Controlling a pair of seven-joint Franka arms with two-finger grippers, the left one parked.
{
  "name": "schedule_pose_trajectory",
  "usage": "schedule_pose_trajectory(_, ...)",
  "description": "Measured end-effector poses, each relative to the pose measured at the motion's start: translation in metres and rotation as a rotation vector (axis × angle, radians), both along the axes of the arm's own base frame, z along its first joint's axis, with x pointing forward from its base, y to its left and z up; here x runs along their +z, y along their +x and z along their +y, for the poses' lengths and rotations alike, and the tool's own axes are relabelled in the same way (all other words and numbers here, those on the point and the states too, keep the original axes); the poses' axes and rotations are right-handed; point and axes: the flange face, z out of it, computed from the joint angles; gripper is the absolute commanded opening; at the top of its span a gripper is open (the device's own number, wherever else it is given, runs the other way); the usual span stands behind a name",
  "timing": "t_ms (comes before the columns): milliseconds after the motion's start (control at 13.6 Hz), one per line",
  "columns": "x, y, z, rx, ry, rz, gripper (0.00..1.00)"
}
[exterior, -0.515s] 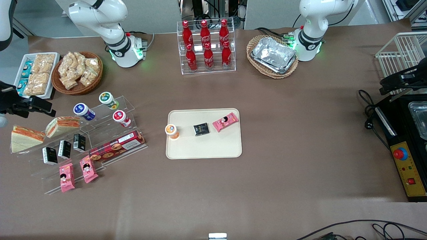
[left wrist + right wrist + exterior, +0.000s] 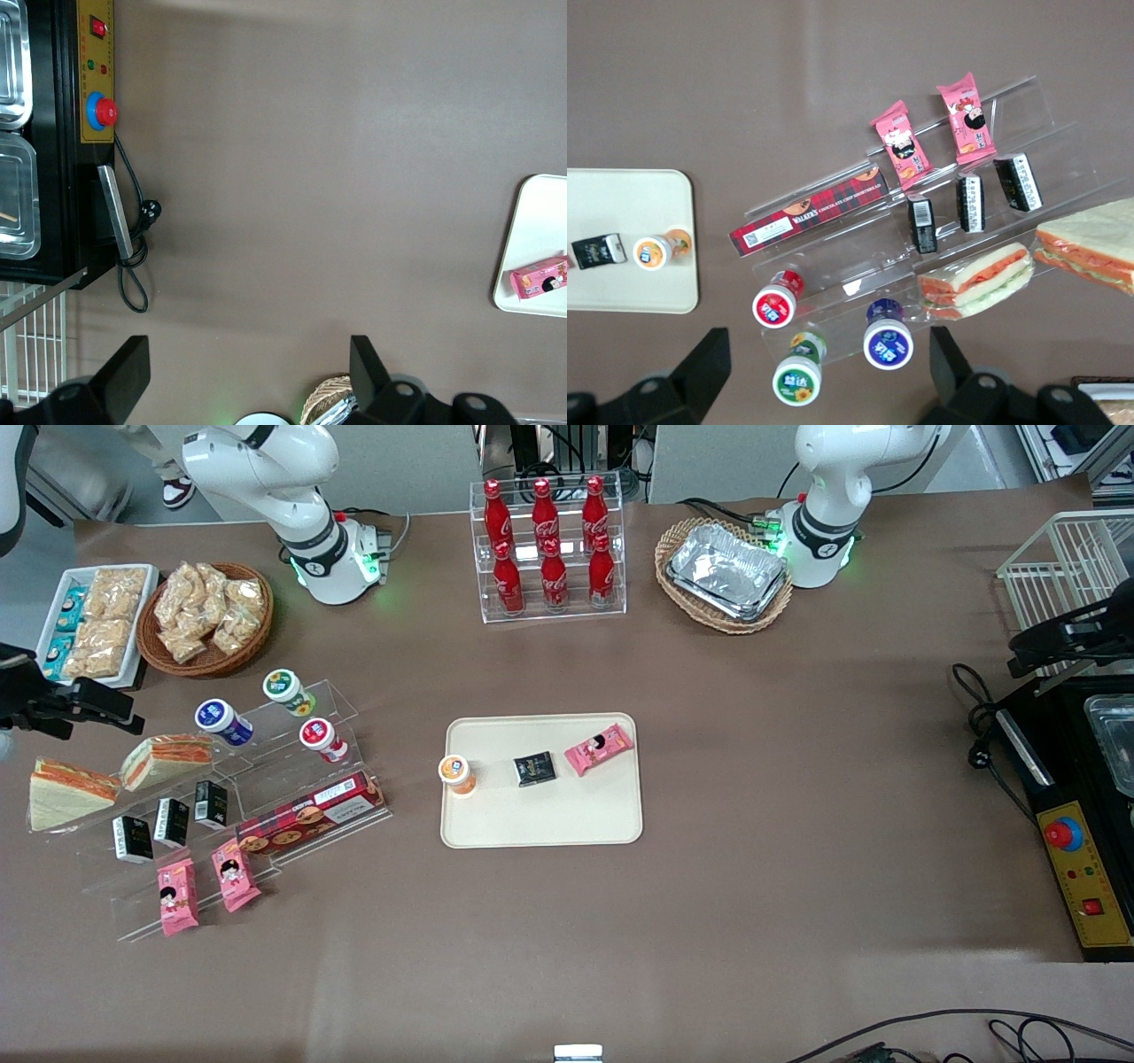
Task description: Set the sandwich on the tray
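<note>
The sandwich point(image 2: 60, 794) point(image 2: 1091, 241) is a clear-wrapped wedge with a broad pale bread face and an orange filling edge. It lies on the top step of a clear acrylic rack point(image 2: 266, 797) at the working arm's end of the table. My gripper point(image 2: 133, 716) point(image 2: 828, 372) hangs open and empty above that end, slightly farther from the front camera than the sandwich and apart from it. The cream tray point(image 2: 540, 819) point(image 2: 620, 199) sits mid-table and holds an orange-lidded cup point(image 2: 456, 771), a black packet point(image 2: 535, 768) and a pink packet point(image 2: 599, 748).
A second wedge showing its orange filling point(image 2: 168, 757) point(image 2: 976, 279) lies beside the sandwich. The rack also carries lidded cups point(image 2: 223, 720), black packets, pink packets and a red biscuit box point(image 2: 310, 813). A snack basket point(image 2: 205, 615), a cola bottle rack point(image 2: 549, 549) and foil trays point(image 2: 726, 571) stand farther back.
My gripper has stayed in about the same place, above the rack end. Nothing on the table has moved.
</note>
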Motion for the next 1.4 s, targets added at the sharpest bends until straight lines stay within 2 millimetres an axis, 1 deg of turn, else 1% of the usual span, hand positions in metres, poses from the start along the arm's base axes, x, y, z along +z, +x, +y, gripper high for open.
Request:
schedule_pose_trajectory(74,0.000,-0.001,-0.008,0.022,0.000,0.003,1.00)
schedule_pose_trajectory(147,-0.001,-0.004,-0.021,0.052,0.001,0.008,1.00)
schedule_pose_trajectory(515,-0.002,-0.025,-0.107,0.312,0.011,0.003,1.00)
schedule_pose_trajectory(736,-0.001,-0.039,-0.145,0.475,0.014,-0.012,1.00)
schedule_pose_trajectory(883,-0.003,-0.046,-0.163,0.601,0.019,-0.018,1.00)
schedule_pose_trajectory(1104,-0.015,-0.054,-0.189,0.824,0.036,-0.015,1.00)
schedule_pose_trajectory(1252,-0.026,-0.050,-0.200,0.983,0.030,-0.010,1.00)
schedule_pose_trajectory(1399,-0.040,-0.038,-0.202,1.162,0.017,-0.009,1.00)
